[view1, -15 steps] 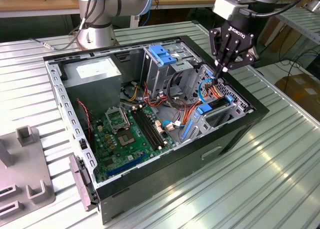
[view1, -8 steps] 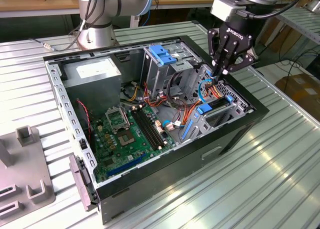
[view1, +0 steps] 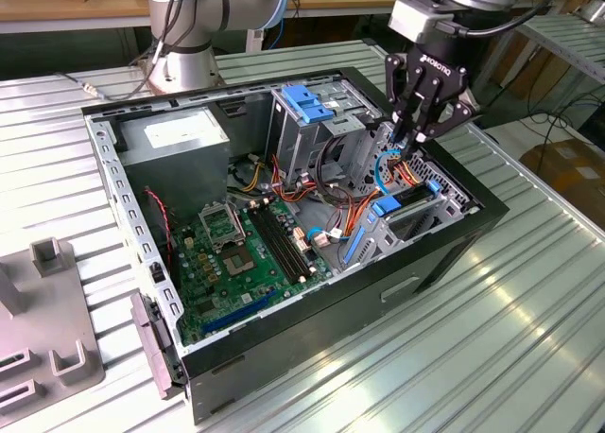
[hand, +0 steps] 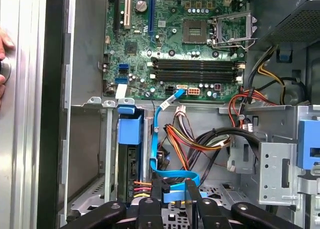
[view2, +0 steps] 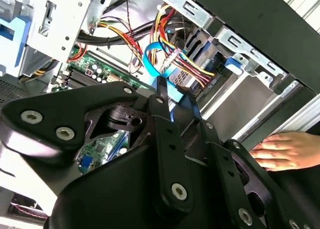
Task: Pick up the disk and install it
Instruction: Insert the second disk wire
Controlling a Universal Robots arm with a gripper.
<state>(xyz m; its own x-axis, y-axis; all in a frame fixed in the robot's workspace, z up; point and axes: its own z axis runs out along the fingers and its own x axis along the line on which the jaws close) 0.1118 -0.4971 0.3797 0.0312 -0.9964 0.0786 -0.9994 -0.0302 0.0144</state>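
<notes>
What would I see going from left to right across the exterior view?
Grey stand → power supply box → green motherboard → blue clip on the metal cage → gripper over the blue cable.

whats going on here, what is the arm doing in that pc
The robot arm's hand hangs low inside the open computer case, above the drive bay at the exterior view's right end, close to a blue flat cable. The disk, black with a blue carrier, appears to sit in that bay rather than in the hand. A person's hand rests on the table beside the case.
</notes>
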